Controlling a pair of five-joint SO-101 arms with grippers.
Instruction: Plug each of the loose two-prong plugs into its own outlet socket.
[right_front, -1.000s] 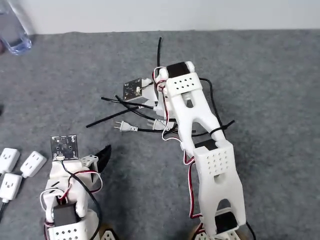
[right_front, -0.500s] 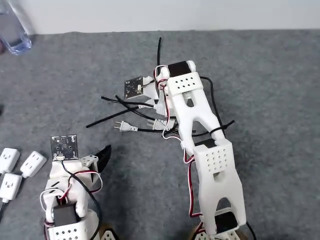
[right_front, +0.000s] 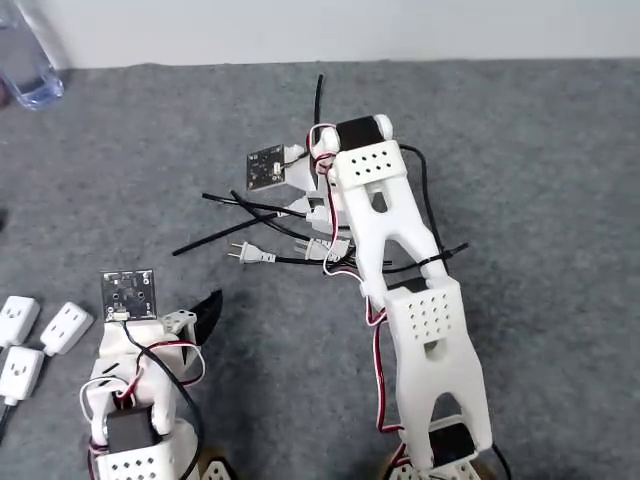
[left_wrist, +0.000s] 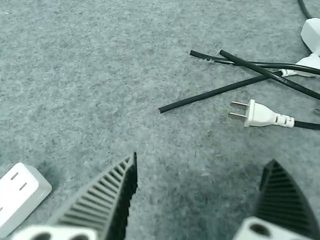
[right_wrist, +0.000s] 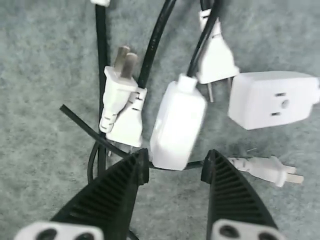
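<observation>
In the right wrist view my right gripper (right_wrist: 175, 161) is open, its black fingertips (right_wrist: 136, 165) on either side of the end of a white plug block (right_wrist: 177, 122). Beside the block lie a brass-pronged white plug (right_wrist: 121, 102), another white plug (right_wrist: 217, 56), a small plug (right_wrist: 264, 170) and a white outlet socket (right_wrist: 270, 97). Over bare carpet my left gripper (left_wrist: 200, 197) stands open, with one loose white plug (left_wrist: 260, 115) ahead of it and an outlet socket (left_wrist: 17, 192) at its side. The high view has that plug (right_front: 255, 254) left of the right arm (right_front: 380, 210).
Black cables (right_front: 235, 215) cross in a tangle under and left of the right arm's wrist. Three white outlet sockets (right_front: 40, 335) sit at the near left beside the left arm (right_front: 135, 400). A clear bottle (right_front: 25, 60) stands at the far left corner, against the white wall.
The right arm's wrist has crept slightly toward the far side of the table, over the tangle. The left arm has kept still.
</observation>
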